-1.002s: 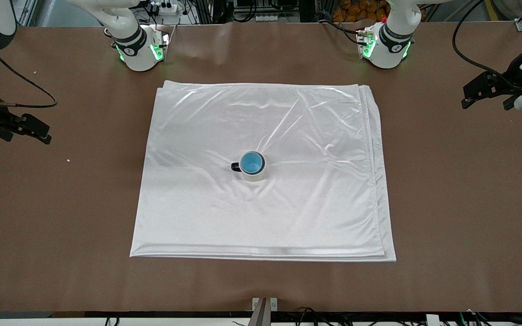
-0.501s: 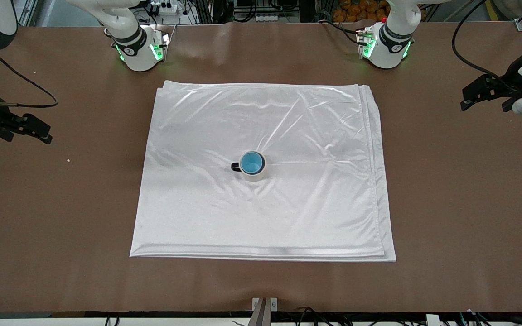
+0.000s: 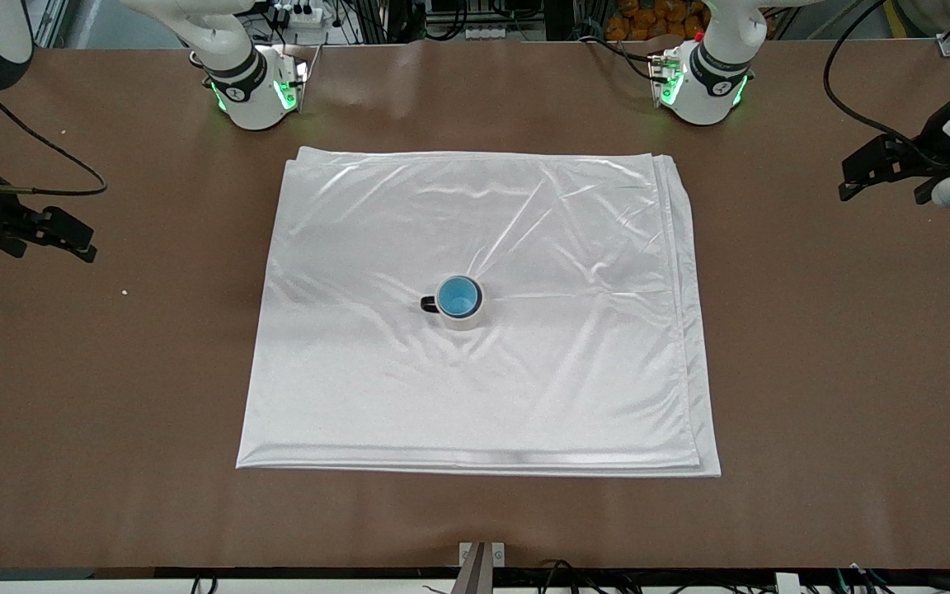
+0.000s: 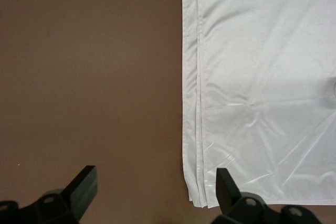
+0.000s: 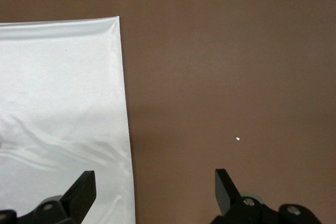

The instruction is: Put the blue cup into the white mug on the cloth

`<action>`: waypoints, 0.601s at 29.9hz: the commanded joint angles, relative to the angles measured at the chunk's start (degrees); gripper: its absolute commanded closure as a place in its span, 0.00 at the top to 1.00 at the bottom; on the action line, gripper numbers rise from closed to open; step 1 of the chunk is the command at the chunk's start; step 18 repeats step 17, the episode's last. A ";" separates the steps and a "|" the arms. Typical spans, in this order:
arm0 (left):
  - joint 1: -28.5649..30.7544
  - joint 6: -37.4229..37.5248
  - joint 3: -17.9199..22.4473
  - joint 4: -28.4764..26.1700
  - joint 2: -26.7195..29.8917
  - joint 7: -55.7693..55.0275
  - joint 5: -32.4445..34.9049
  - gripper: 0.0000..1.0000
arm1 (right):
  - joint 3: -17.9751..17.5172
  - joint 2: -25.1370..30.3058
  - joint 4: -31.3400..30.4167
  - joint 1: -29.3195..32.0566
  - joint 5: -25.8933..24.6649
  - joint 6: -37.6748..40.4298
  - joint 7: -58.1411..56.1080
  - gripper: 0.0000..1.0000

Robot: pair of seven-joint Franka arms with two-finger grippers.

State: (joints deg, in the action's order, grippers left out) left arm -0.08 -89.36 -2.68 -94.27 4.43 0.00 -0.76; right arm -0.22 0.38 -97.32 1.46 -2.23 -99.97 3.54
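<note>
Brown table (image 3: 838, 346), carrying a folded, creased cloth (image 3: 524, 396) at its middle and a tiny white speck (image 3: 124, 291) toward the right arm's end.

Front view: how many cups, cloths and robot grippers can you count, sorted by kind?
Cups: 2, the blue cup sitting inside the white mug
Cloths: 1, the cloth
Grippers: 2, the left gripper and the right gripper
Total: 5
</note>
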 commanded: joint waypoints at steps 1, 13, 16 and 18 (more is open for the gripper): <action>0.34 1.38 -0.13 1.46 -0.57 1.32 0.15 1.00 | 0.22 0.58 0.11 -0.31 0.92 0.30 0.59 1.00; 0.34 1.38 -0.22 1.46 -0.57 1.32 0.23 1.00 | 0.22 0.50 0.03 -0.05 0.92 0.30 0.15 1.00; 0.34 1.38 -0.22 1.46 -0.57 1.32 0.23 1.00 | 0.22 0.50 0.03 -0.05 0.92 0.39 0.15 1.00; 0.34 1.38 -0.22 1.46 -0.57 1.40 0.23 1.00 | 0.22 0.50 0.03 0.04 0.92 0.48 0.15 1.00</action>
